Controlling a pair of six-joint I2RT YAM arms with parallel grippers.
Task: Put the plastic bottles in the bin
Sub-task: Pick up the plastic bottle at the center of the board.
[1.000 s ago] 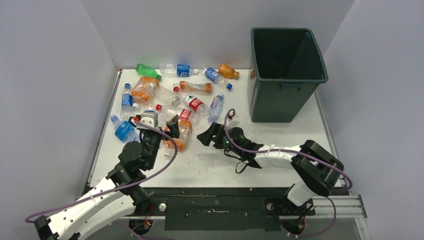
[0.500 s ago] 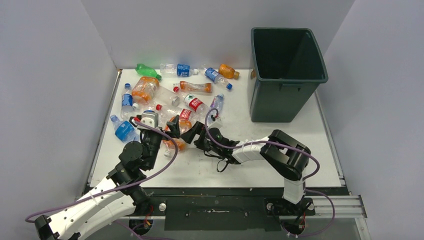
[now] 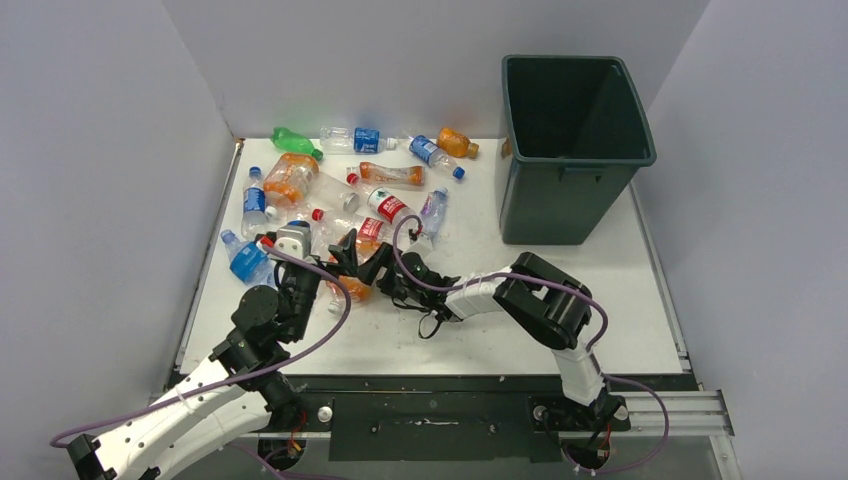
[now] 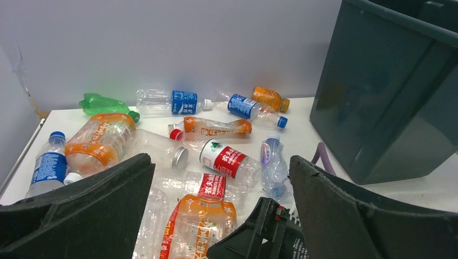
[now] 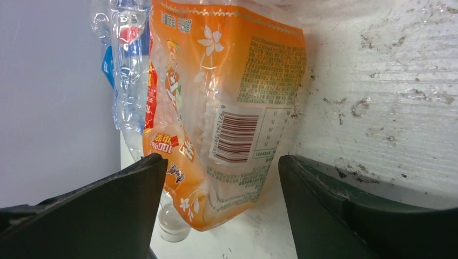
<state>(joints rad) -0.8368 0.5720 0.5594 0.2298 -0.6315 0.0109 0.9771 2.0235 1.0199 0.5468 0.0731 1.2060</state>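
The right gripper [image 5: 220, 162] lies low over the tabletop [image 3: 640, 280] near its middle. Its fingers stand apart on either side of a crushed orange-labelled bottle [image 5: 216, 97]. Bare table shows between one finger and the bottle, so the bottle is not clamped. The left gripper [image 4: 220, 161] hovers just beside it on the left, jaws spread wide and holding nothing. The other plastic bottles [image 3: 340, 190] lie scattered over the far-left part of the tabletop, with a green bottle [image 3: 295, 140] nearest the far-left corner. The bin [image 3: 560, 205] stands upright near the far-right corner, well apart from the pile.
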